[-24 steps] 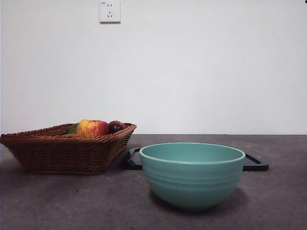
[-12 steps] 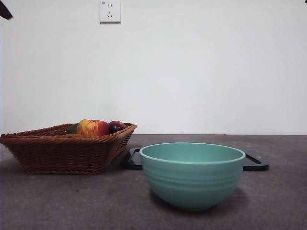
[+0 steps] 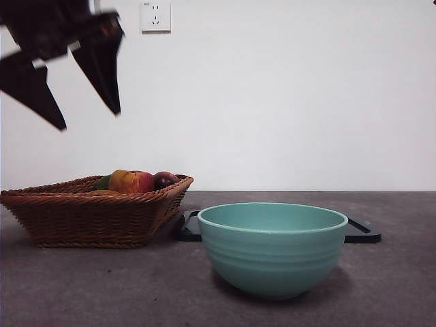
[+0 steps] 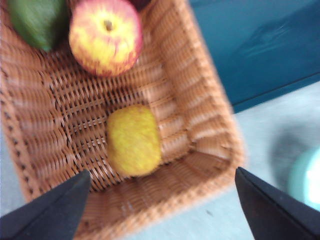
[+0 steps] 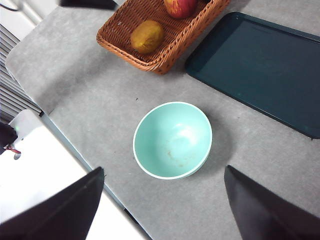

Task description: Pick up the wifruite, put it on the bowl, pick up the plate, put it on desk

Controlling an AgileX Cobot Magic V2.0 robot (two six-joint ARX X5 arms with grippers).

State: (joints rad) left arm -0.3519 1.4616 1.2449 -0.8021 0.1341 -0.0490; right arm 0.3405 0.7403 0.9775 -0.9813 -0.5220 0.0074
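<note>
The wifruite [image 4: 133, 141], a dull brown-yellow oval, lies in the wicker basket [image 4: 200, 125] near its front wall. It also shows in the right wrist view as the wifruite [image 5: 147, 36]; in the front view the basket wall hides all but its top. My left gripper [image 3: 89, 120] hangs high over the basket [image 3: 88, 218], open and empty, and the left gripper [image 4: 162, 171] has the fruit between its jaws from far above. The teal bowl [image 3: 272, 252] stands empty on the desk [image 3: 102, 286]. Behind it lies the plate [image 3: 361, 231], a dark flat tray. My right gripper [image 5: 163, 170] is open, high over the bowl [image 5: 172, 140].
A red-yellow apple [image 3: 131, 182] and a dark purple fruit [image 3: 165, 179] sit at the basket's far end, with a green fruit [image 4: 35, 20] beside the apple. A wall socket [image 3: 156, 16] is on the white wall behind. The plate [image 5: 260, 65] lies close to the basket's side.
My left gripper has come down into the front view from the top left corner and now hangs over the basket. The fruit, bowl and plate have not moved.
</note>
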